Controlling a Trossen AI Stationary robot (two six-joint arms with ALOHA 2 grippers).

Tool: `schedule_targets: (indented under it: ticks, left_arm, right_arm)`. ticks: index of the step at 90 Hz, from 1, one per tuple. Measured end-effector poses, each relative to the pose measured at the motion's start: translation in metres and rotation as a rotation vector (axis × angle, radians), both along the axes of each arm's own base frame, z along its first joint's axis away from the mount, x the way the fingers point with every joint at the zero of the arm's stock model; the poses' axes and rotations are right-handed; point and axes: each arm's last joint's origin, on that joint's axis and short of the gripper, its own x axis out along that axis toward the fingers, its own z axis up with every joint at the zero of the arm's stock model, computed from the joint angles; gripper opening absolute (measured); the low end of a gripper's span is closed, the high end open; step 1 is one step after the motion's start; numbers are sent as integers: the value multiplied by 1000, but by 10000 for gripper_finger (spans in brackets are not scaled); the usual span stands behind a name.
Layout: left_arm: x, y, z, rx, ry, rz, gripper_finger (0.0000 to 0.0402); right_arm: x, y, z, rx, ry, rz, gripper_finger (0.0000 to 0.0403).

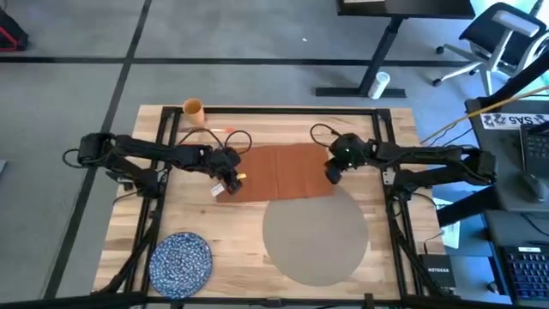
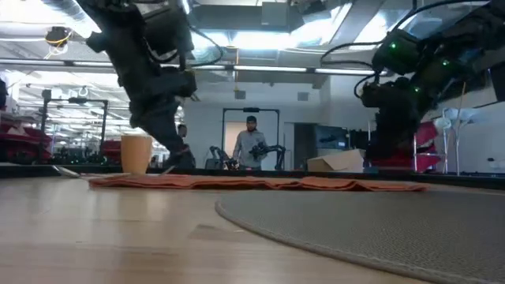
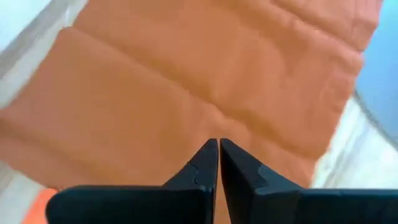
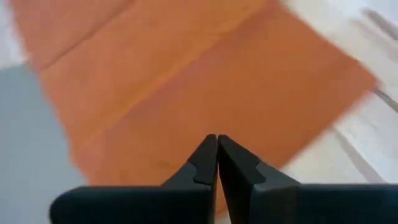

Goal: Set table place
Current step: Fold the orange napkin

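Seen from above, the table (image 1: 249,236) of light wooden planks carries a rust-red napkin (image 1: 283,172) spread flat near its middle. The round grey-beige placemat (image 1: 315,236) lies on the near side of the napkin, its far rim touching or slightly overlapping the napkin's near edge. A blue speckled plate (image 1: 181,261) sits at the near left corner, well apart from the placemat, and a small orange cup (image 1: 194,110) stands at the far left edge. The left gripper (image 1: 230,182) hangs over the napkin's left edge; the right gripper (image 1: 331,172) is over its right edge.

At table height, the napkin (image 2: 252,183) shows as a low wrinkled strip across the planks, with the placemat (image 2: 371,225) filling the near right foreground and the cup (image 2: 136,154) upright at left. Both arms reach down to the cloth's ends. A person (image 2: 251,146) stands in the room beyond.

From the left wrist, the left gripper (image 3: 218,149) has its fingers (image 3: 199,168) pressed together, tips low over the creased napkin (image 3: 205,74); whether cloth is pinched between them cannot be told.

From the right wrist, the right gripper (image 4: 216,144) likewise has fingers (image 4: 239,168) closed tip to tip above the napkin (image 4: 205,81), the grey placemat (image 4: 31,137) alongside.
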Motion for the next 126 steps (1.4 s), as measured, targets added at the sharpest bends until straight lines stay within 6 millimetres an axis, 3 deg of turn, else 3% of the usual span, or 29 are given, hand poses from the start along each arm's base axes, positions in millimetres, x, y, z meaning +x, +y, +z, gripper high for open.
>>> schedule_targets:
  ticks: [21, 44, 59, 74, 102, 126]
  left_arm:
    - [1, -1, 1, 3, 4, -199, 0]
    - [5, -1, 18, 20, 46, -325, 0]
    - [1, 5, 25, 36, 127, -382, 0]
    - [-10, 12, 22, 15, 230, -393, 2]
    - [-9, 26, 10, -19, 289, -340, 71]
    - [2, 30, 12, 31, 279, -390, 101]
  right_arm:
    - [-2, 3, 0, -50, 40, 176, 20]
    - [8, -3, 19, -158, 115, 295, 62]
    - [18, -7, 23, -214, 142, 363, 62]
    - [28, -12, 16, -205, 219, 433, 61]
    - [50, -21, 11, -190, 297, 482, 60]
    - [51, -23, 11, -219, 324, 508, 60]
